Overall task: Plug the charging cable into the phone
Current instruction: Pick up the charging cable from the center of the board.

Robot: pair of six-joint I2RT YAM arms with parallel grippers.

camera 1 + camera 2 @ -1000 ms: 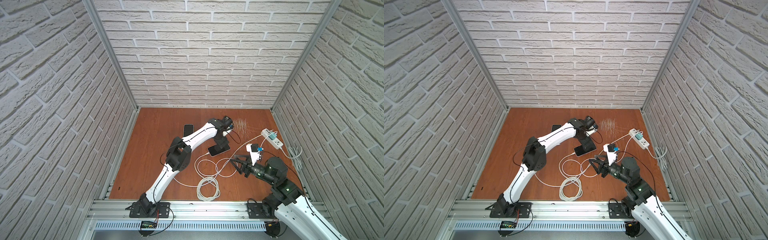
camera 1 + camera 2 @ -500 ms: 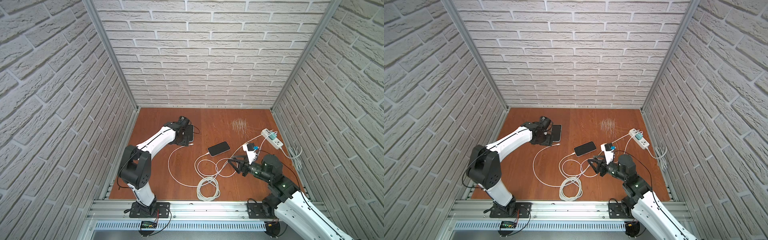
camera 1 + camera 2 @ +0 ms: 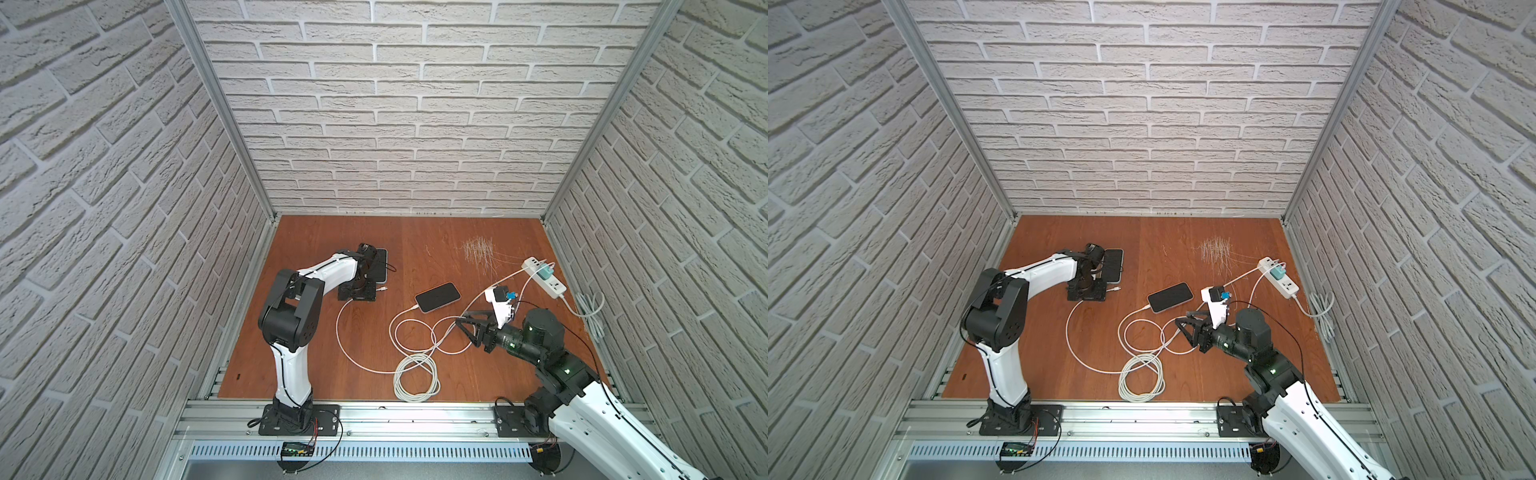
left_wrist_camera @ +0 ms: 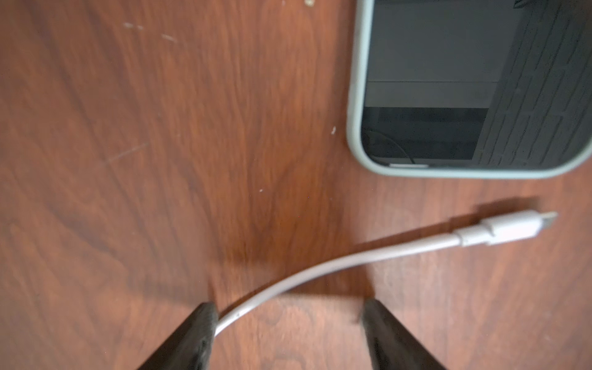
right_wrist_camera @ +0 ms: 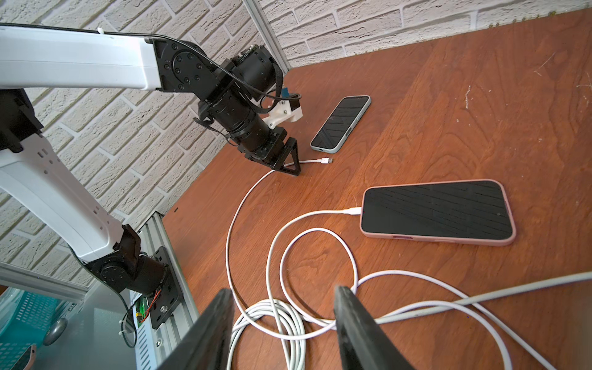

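Left tool (image 4: 288, 315) sits low at the wood-grain desk (image 4: 144, 144), its black tapered fingers (image 4: 192, 336) apart. The white charging cable (image 4: 352, 256) passes just beside one finger, where the picture is blurred. Its plug (image 4: 509, 229) lies free just short of the grey-cased phone (image 4: 448, 80), which the frame cuts off. Right tool (image 5: 283, 294) hangs apart too, near a pink-cased phone (image 5: 435, 208) that is plugged in.
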